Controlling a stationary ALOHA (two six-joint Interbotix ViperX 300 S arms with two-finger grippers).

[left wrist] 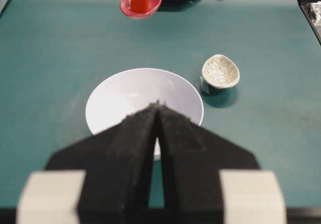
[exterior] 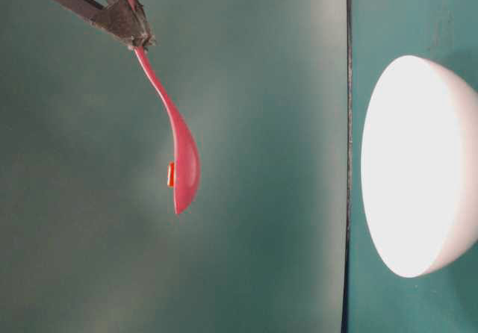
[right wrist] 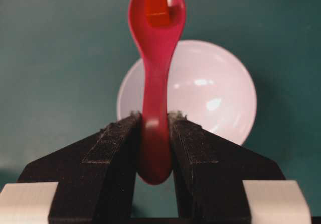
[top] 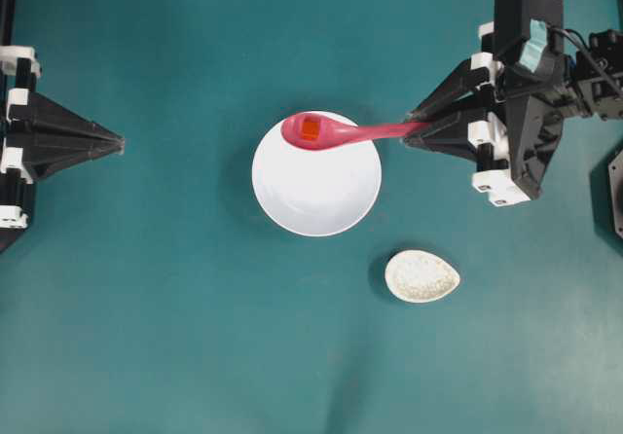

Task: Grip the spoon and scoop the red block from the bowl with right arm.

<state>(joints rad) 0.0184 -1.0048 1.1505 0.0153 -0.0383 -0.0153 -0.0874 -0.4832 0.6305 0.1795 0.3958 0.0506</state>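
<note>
Right gripper [right wrist: 154, 128] clamped on spoon [top: 336, 132] handle, red block [top: 310, 128] in the scoop above the bowl [top: 316, 186]; keep scoop level, lift slowly; left gripper [left wrist: 158, 114] closed.

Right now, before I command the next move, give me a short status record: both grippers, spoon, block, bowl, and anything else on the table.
right gripper: shut on the spoon handle, lifted above the table
spoon: pink, held clear of the bowl, scoop roughly level
red block: sitting in the spoon's scoop
bowl: white, on the table, nothing visible inside
left gripper: shut, holding nothing, at the left edge, pointing toward the bowl
speckled dish: beside the bowl, empty
table: teal surface
</note>
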